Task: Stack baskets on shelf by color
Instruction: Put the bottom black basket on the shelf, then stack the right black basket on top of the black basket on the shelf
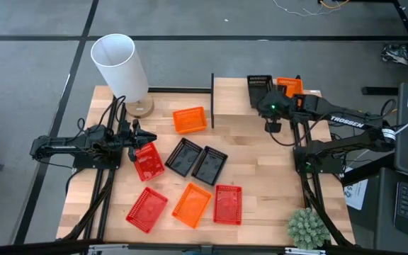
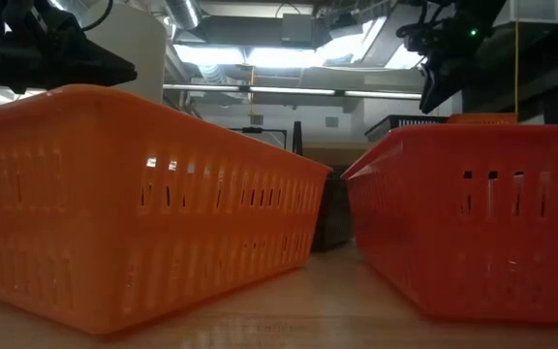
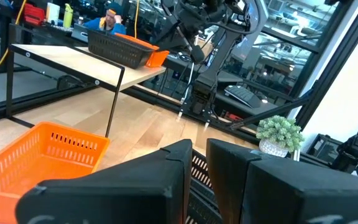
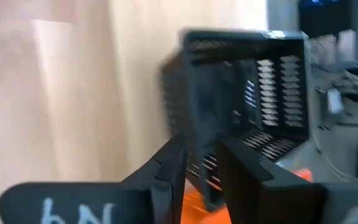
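Black mesh basket (image 4: pixel 247 106), perforated walls, on shelf (image 1: pixel 231 99).

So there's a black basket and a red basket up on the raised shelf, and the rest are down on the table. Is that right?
Not quite. The basket beside the black basket on the shelf is orange, not red; the high view shows it, and the left wrist view too. The rest holds: the other baskets, red ones included, lie down on the table.
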Controlling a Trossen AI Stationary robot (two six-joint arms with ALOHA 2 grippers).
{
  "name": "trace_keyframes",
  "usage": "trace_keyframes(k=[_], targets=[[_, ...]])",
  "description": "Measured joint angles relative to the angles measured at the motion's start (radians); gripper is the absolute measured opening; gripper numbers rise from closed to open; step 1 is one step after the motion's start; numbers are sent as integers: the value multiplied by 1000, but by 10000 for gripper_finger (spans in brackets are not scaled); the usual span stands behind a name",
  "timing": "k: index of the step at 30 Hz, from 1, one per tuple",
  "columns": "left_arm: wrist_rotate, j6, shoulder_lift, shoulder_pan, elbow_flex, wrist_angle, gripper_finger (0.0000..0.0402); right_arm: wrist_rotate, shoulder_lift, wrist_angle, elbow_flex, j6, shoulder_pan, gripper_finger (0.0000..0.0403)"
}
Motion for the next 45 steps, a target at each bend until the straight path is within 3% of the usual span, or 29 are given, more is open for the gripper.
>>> trace_keyframes(k=[13, 15, 18, 21, 27, 30, 33, 45], targets=[[0, 0, 0, 0, 0, 0, 41, -63, 0, 29, 2, 269, 163, 86], [0, 0, 0, 0, 0, 0, 41, -151, 0, 71, 2, 349, 186, 86], [0, 0, 0, 0, 0, 0, 41, -391, 15, 151, 2, 447, 241, 86], [0, 0, 0, 0, 0, 0, 41, -468, 64, 266, 2, 526, 334, 86], [0, 0, 0, 0, 0, 0, 41, -461, 267, 574, 2, 496, 522, 86], [0, 0, 0, 0, 0, 0, 41, -380, 393, 684, 2, 553, 567, 86], [0, 0, 0, 0, 0, 0, 41, -365, 516, 777, 6, 625, 588, 86], [0, 0, 0, 0, 0, 0, 41, -284, 822, 729, 218, 702, 630, 86]])
